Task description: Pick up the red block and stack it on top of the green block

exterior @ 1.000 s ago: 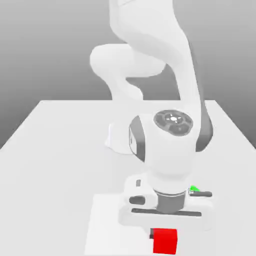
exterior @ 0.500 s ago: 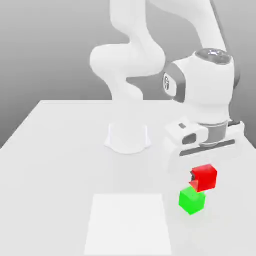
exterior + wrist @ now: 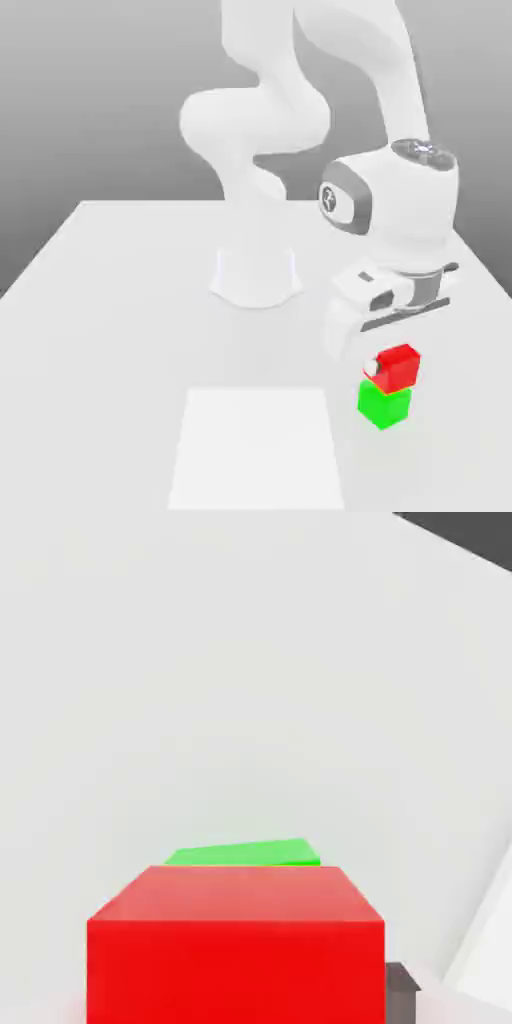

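**Operator:** Exterior view first. I see the red block (image 3: 399,366) sitting on top of the green block (image 3: 384,405), the two touching face to face, the red one set slightly toward the exterior view's right of the green one beneath it. The stack stands on the white worktop (image 3: 110,300), just beside the square pale mat (image 3: 258,448).

**Second:** And the fingers?

**Operator:** The fingers (image 3: 372,366) come down from the white hand directly above the stack. I can make out one pale fingertip against the side of the red block that faces the exterior view's left. The other one is hidden behind the block. I cannot tell from here whether they are pressing on the red block or standing a little apart from it.

**Second:** Does the hand view help?

**Operator:** Only partly. There the red block (image 3: 235,942) lies right between the fingers, close under the camera, with a sliver of the green block (image 3: 245,854) showing past its far edge. One dark finger pad (image 3: 400,990) stands just beside the red face, with what looks like a thin gap between, though I cannot be sure of it.

**Second:** Where is the arm's base?

**Operator:** Its round white base (image 3: 257,277) stands well apart from the fingers, farther back on the worktop.
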{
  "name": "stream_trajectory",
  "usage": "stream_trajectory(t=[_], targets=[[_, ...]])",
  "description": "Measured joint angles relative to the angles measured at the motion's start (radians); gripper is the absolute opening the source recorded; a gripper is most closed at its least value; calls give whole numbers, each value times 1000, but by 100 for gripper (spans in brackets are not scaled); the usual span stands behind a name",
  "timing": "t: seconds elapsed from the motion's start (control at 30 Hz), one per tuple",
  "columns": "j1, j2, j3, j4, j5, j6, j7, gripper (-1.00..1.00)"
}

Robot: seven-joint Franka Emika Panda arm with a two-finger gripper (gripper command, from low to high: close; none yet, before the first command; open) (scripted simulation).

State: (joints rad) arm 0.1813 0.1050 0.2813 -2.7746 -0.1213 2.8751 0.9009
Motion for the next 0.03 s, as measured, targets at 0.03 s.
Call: stream_trajectory(t=[0.03], targets=[[0, 0, 0, 0, 0, 0, 0, 100]])
